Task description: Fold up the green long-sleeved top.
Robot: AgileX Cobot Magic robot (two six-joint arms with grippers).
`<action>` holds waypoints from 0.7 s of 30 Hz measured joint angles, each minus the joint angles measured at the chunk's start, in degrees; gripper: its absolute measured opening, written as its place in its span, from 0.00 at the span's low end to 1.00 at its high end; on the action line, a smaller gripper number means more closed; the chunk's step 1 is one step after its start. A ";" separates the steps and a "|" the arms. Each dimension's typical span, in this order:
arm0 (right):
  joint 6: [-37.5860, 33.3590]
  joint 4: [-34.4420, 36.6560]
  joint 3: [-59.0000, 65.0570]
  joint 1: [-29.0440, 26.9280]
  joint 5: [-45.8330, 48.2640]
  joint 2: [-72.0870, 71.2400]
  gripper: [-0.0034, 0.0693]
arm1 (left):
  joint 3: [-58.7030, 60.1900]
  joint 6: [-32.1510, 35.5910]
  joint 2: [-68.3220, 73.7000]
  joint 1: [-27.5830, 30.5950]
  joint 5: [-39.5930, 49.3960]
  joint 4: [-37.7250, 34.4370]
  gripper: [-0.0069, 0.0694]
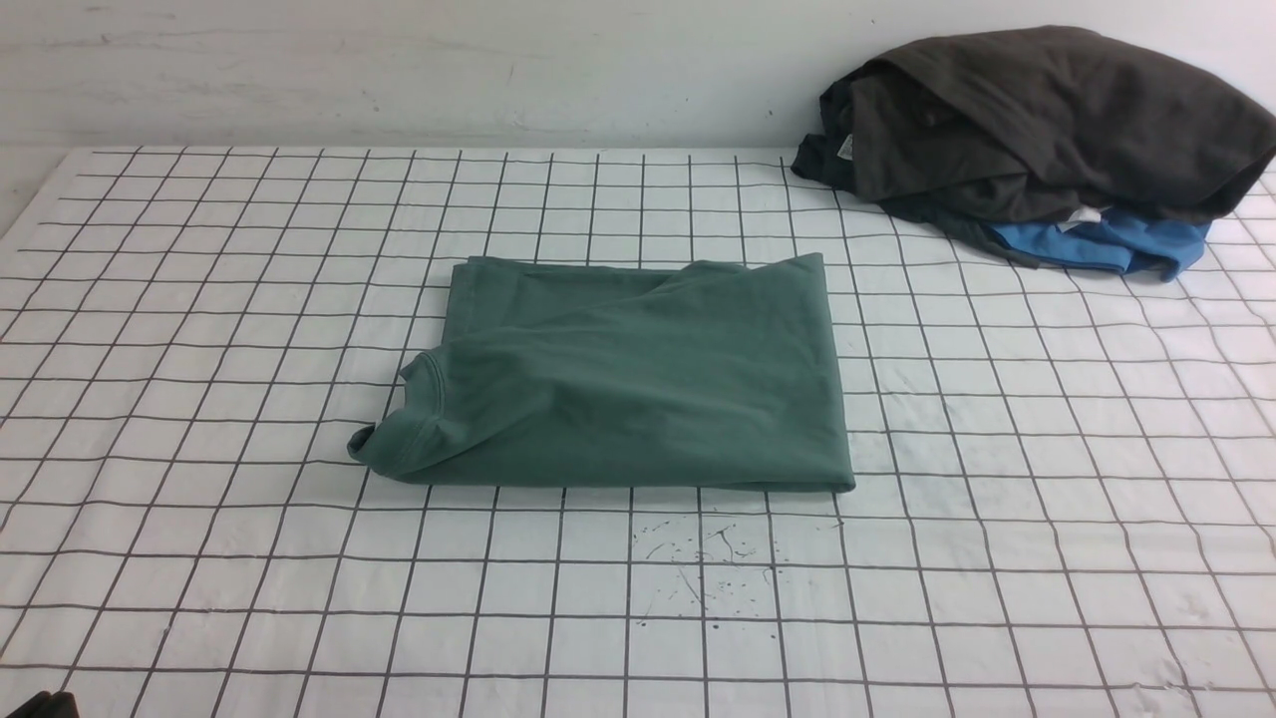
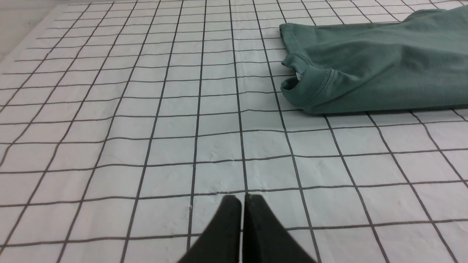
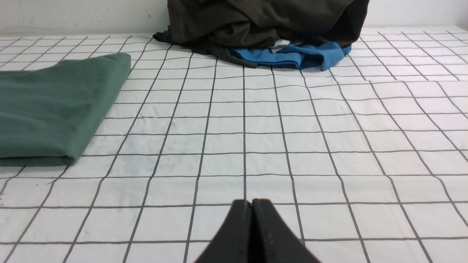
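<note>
Top: The green top is lying folded into a flat, near-square packet in the middle of the checked table cover, collar end pointing toward the robot's left.
Task stage: Judging by the neat packet, the folding is looking finished or nearly so; sleeves are tucked out of sight.
Left gripper: The left gripper is hovering low over bare cloth, its black fingers pressed together and pinching nothing.
Right gripper: The right gripper is sitting likewise, fingers pressed together, carrying nothing.
Key relation: The packet is lying between the two arms, its longer side running left to right. From the left wrist camera the ribbed collar is showing ahead and toward the robot's right; from the right wrist camera the plain folded edge is lying ahead and toward the robot's left. Neither arm is looking clearly nearer; any touch-up at the collar would probably fall to the left arm.
Other clothes: A dark bundle is resting on a blue garment at the far right corner, well apart from the packet.
Hidden: Both arms are missing from the front view, only a dark scrap showing at its lower left corner. The chest logo is not showing, and only a bit of the white neck label is.
</note>
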 joint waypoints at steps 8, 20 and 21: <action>0.00 0.00 0.00 0.00 0.00 0.00 0.03 | 0.00 0.00 0.00 0.18 0.00 0.00 0.08; 0.00 0.00 0.00 0.00 0.00 0.00 0.03 | 0.00 0.00 0.00 1.70 0.00 -0.02 0.08; 0.00 0.00 0.00 0.00 0.00 0.00 0.03 | 0.00 0.00 0.00 1.70 0.00 -0.02 0.08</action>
